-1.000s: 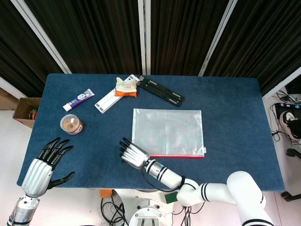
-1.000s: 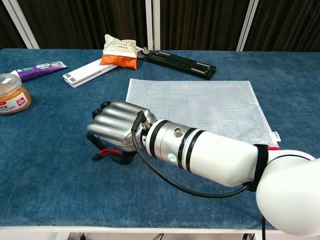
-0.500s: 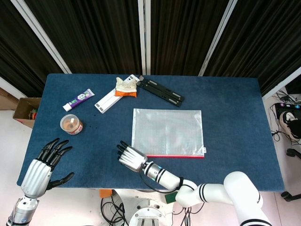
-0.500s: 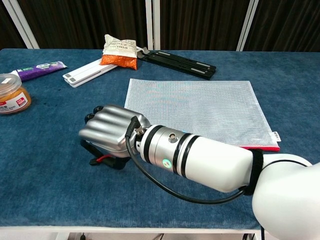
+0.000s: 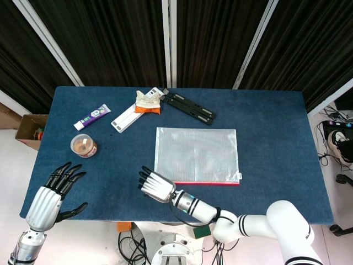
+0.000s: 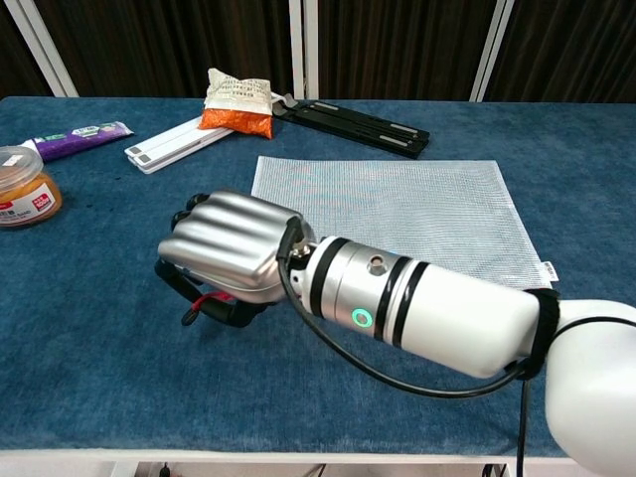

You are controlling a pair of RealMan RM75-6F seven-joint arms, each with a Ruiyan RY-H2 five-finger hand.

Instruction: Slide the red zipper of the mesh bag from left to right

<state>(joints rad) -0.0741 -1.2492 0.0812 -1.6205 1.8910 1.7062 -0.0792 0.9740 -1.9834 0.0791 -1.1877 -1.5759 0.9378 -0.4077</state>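
Nearest the robot, the right hand (image 6: 231,250) sits low over the blue worktop (image 5: 276,138) just off the mesh bag's (image 5: 197,153) 7 o'clock corner, knuckles up and fingers curled under; in the chest view a bit of red shows beneath the palm, which may be the zipper's pull, but the fingers hide whether anything is actually pinched, so its hold cannot be told. The red zipper (image 5: 207,183) runs along the bag's near edge, from beside the hand toward the 3 o'clock end, and the bag lies flat near the middle of the worktop. Judged from this, the slide has not really begun: the hand is at the left start of the track and the whole run to the right remains. The left hand (image 5: 51,199) hovers off at 8 o'clock with fingers spread and nothing in it. Farther back lie the round jar (image 5: 84,146), the purple tube (image 5: 92,116), the white box (image 5: 128,117), the orange snack packet (image 5: 147,101) and the black rail (image 5: 190,107). Against the frame half a second earlier, the right hand has shifted slightly right and up, closer to the bag's corner; the bag and the other items have not moved.
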